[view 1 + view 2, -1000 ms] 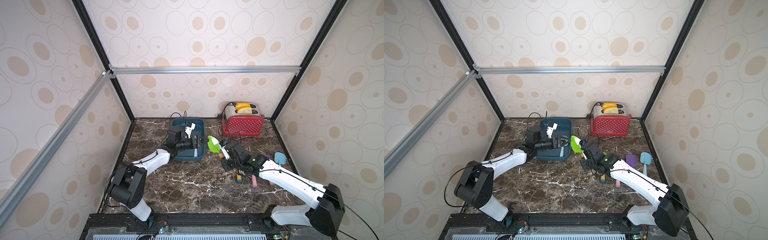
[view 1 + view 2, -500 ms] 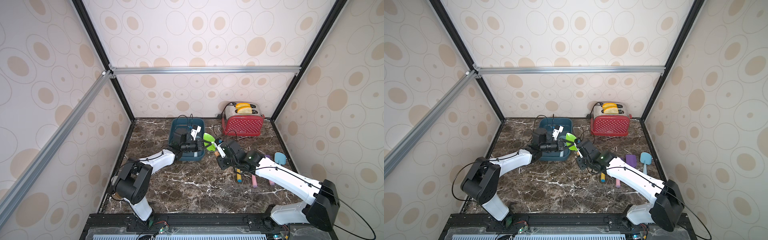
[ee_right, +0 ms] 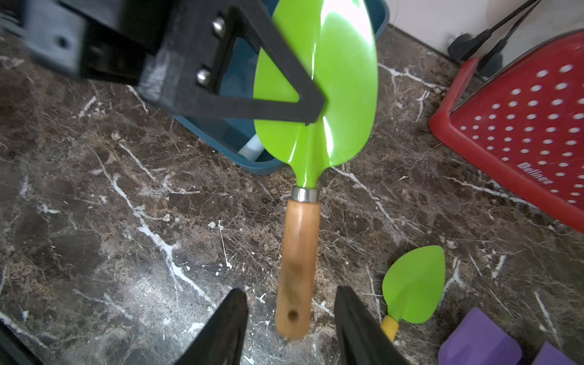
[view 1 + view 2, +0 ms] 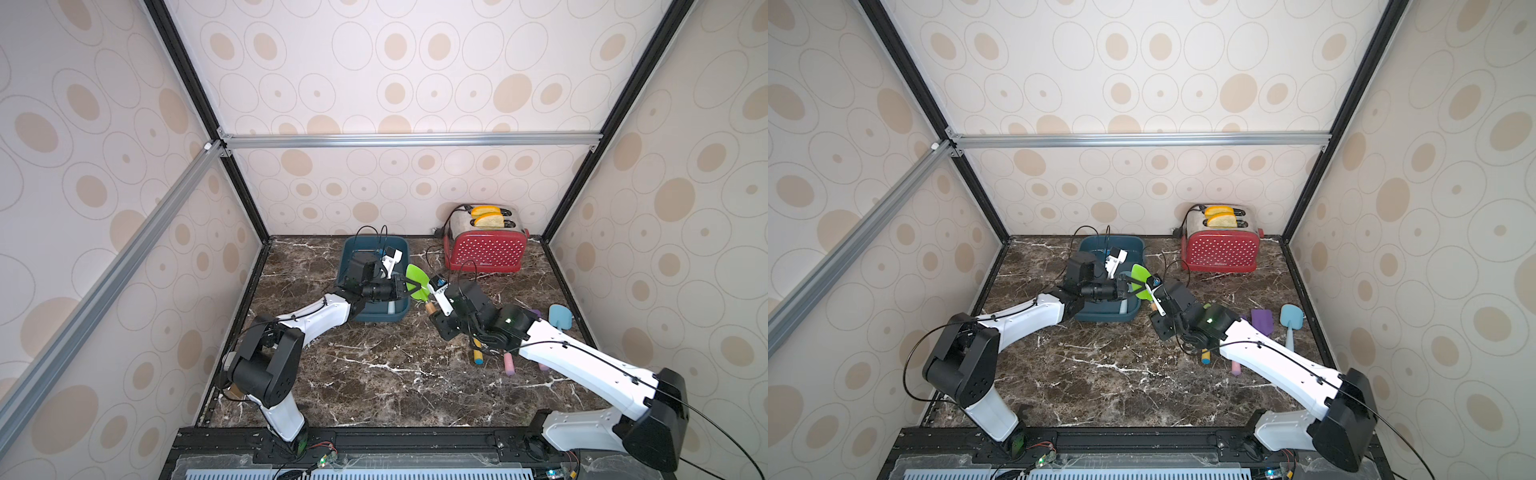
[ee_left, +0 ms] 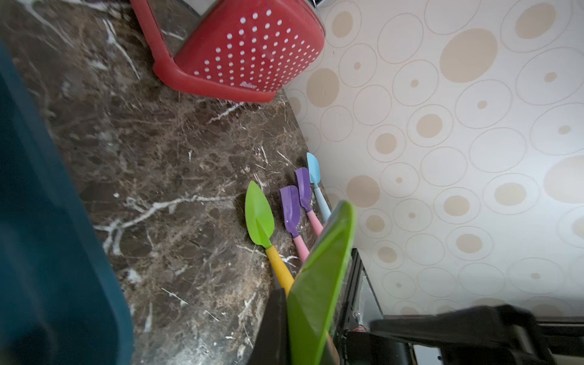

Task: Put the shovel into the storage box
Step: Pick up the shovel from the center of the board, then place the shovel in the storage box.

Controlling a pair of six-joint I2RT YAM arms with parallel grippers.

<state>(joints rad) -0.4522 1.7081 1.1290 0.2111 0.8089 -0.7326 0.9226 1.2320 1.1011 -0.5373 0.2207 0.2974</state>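
Storage box [image 4: 380, 316]: sitting at the back of the marble table beside the red toaster [image 4: 484, 251], and not yet holding the shovel.
Shovel [image 3: 341, 94]: hanging in the air at the box rim nearest the toaster. Its green blade is overlapping the box corner and its wooden handle is pointing out over the table.
Left gripper [image 4: 410, 286]: pinching the blade's edge between its fingers, apparently carrying the shovel alone.
Right gripper [image 3: 289, 303]: standing spread, its fingers flanking the handle end with gaps showing, gripping nothing.
Small shovels [image 5: 259, 215]: lying together on the table, well apart from the box.
Progress: the handover is looking nearly finished. What is remaining is swinging the whole shovel over the rim and letting go inside.
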